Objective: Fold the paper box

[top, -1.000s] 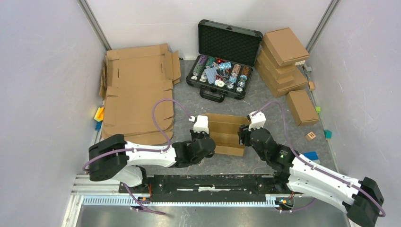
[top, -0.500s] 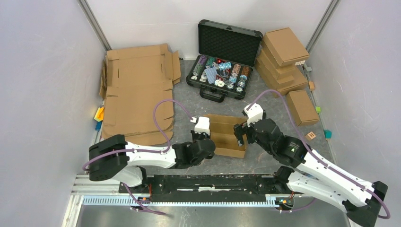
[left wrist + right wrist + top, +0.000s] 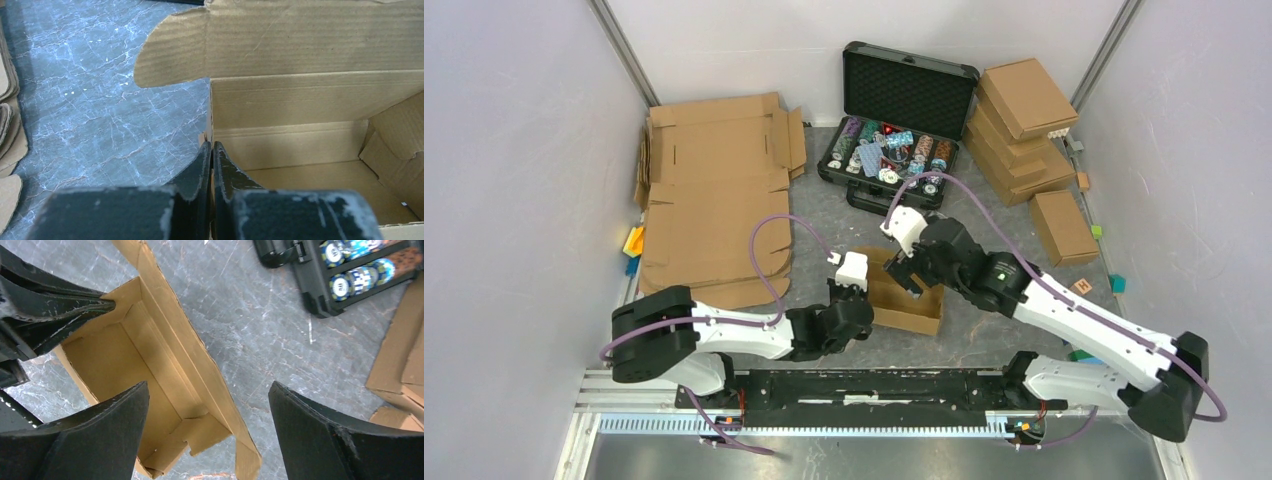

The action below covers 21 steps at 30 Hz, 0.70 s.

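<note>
Here the left gripper [image 3: 212, 152] pinches the paper box [image 3: 914, 315] by its nine-o'clock wall (seen from the top view). The right gripper [image 3: 208, 386] hangs spread wide above it.

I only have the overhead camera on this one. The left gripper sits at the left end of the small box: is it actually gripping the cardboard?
Observer: Yes. The left wrist view shows the left gripper shut on the box, with the edge of the side wall pinched between its fingers.
Operator: And the right one? Its fingers are in view from above.
Observer: The right gripper is wide open over the box and has nothing between its fingers.
Operator: Is anything inside the box?
Observer: No. The right wrist view shows a bare floor, with only a small tab folded in at one end.
</note>
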{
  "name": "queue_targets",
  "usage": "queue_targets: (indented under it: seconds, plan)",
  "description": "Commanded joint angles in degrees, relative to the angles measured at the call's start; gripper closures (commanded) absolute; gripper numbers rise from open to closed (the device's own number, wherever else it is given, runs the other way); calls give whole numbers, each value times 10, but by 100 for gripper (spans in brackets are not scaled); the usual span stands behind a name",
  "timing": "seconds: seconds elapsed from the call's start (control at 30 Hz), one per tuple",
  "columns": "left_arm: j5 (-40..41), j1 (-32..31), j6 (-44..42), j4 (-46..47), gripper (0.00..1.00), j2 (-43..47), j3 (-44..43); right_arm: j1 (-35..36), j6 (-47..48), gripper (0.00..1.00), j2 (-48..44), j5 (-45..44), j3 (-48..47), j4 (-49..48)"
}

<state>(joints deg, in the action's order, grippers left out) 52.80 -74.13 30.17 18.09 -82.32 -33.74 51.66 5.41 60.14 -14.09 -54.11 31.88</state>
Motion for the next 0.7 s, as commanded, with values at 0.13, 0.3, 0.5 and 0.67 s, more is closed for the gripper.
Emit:
queue_targets:
  seconds: [0.13,0.3,0.5,0.67]
  plan:
    - [-8,-6,-33,58,93,38,33,2,39,31,33,52,24,-35]
    - [-20,-6,-47,95,93,54,60,2,42,49,28,75,50,-53]
    - [-32,-6,-58,112,90,61,77,16,35,69,30,100,72,-63]
    - [-47,-6,-53,76,79,83,73,48,20,84,15,61,94,-75]
